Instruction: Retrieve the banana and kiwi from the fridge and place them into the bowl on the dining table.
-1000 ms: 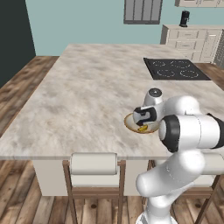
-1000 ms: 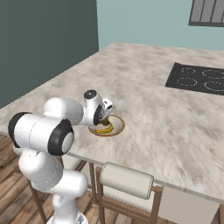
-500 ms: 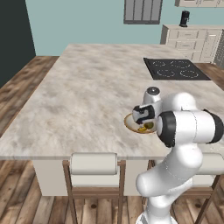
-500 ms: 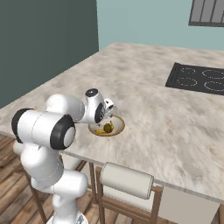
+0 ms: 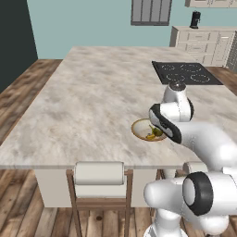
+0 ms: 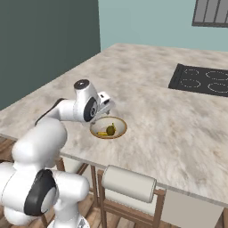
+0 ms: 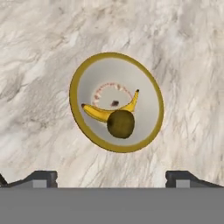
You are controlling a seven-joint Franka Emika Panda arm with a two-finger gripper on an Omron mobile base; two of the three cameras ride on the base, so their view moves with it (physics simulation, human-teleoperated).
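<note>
We see the shallow round bowl with a tan-gold rim and pale cream inside (image 7: 151, 85) resting on the beige-grey marble-patterned dining table (image 5: 92, 102), close to the table's near edge. Inside the bowl lie the small curved yellow banana with dark tips (image 7: 101, 113) and the round yellow-green kiwi (image 7: 120, 124); the kiwi sits against the banana's middle, touching it. In the left base view we find the same bowl (image 5: 139, 130) with the banana (image 5: 150, 136) and kiwi (image 5: 158, 132) in it.

The two-finger gripper (image 7: 112, 177) hangs above the bowl, released, with its dark fingertips (image 7: 41, 177) spread wide apart and nothing between them.

At the far right of the table lies a flat black cooktop (image 5: 185, 72). A wooden chair with a cream cushion (image 5: 99, 173) stands tucked at the table's near side, left of the arm.
</note>
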